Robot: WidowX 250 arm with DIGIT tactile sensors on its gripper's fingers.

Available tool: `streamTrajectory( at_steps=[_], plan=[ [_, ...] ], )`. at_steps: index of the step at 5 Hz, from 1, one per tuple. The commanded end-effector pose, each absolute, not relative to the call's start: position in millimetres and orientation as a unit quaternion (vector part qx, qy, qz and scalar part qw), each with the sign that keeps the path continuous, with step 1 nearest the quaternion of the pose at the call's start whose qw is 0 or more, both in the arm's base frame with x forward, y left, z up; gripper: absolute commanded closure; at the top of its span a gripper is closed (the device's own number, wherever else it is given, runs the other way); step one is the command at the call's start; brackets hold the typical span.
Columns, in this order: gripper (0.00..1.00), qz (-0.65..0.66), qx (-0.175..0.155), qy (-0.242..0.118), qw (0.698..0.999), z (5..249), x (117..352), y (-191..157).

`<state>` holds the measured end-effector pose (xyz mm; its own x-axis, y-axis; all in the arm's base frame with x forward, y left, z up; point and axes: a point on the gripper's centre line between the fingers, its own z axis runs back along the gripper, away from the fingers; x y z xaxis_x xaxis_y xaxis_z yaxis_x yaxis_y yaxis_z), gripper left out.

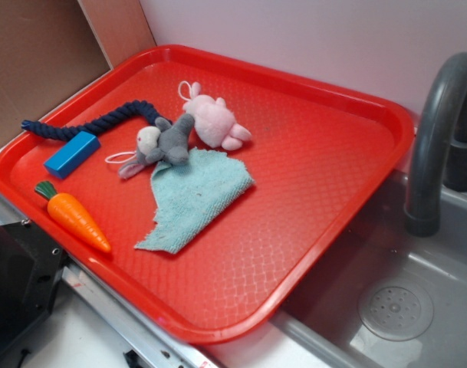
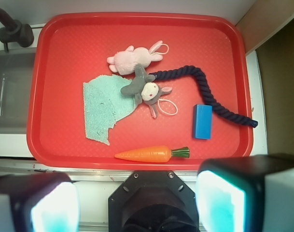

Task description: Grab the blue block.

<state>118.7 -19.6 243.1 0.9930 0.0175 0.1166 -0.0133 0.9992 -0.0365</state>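
Gripper (image 2: 137, 203) fingers (image 2: 38, 205) stand spread wide in the wrist view, blurred at the near edge and holding nothing, hanging above the near rim of the red plastic tray (image 2: 137, 34). No writing can be read anywhere. Farther out, the small bright blue rectangular block (image 2: 203, 121) lies flat on the tray's right part, smooth and plain, just beside the dark navy braided rope (image 2: 204, 89). The orange toy carrot (image 2: 144, 154) lies near and left of it.
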Motion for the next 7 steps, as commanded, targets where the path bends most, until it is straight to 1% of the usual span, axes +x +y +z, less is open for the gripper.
streamTrajectory(
  at_steps=[1, 2, 3, 4, 5, 6, 7],
  plan=[
    [0.00, 0.008, -0.018, -0.059, 0.998, 243.1, 118.7, -19.6],
    [0.00, 0.045, -0.022, -0.115, 0.992, 230.8, 124.8, -0.5],
    [0.00, 0.058, -0.007, -0.157, 0.986, 215.7, 130.9, 10.4],
    [0.00, 0.071, 0.014, -0.165, 0.984, 191.5, 130.9, 27.3],
    [0.00, 0.087, 0.015, -0.142, 0.986, 166.3, 128.1, 42.3],
    [0.00, 0.108, 0.026, -0.129, 0.985, 141.8, 129.3, 56.5],
    [0.00, 0.130, 0.039, -0.113, 0.984, 109.8, 135.4, 72.1]
  ],
)
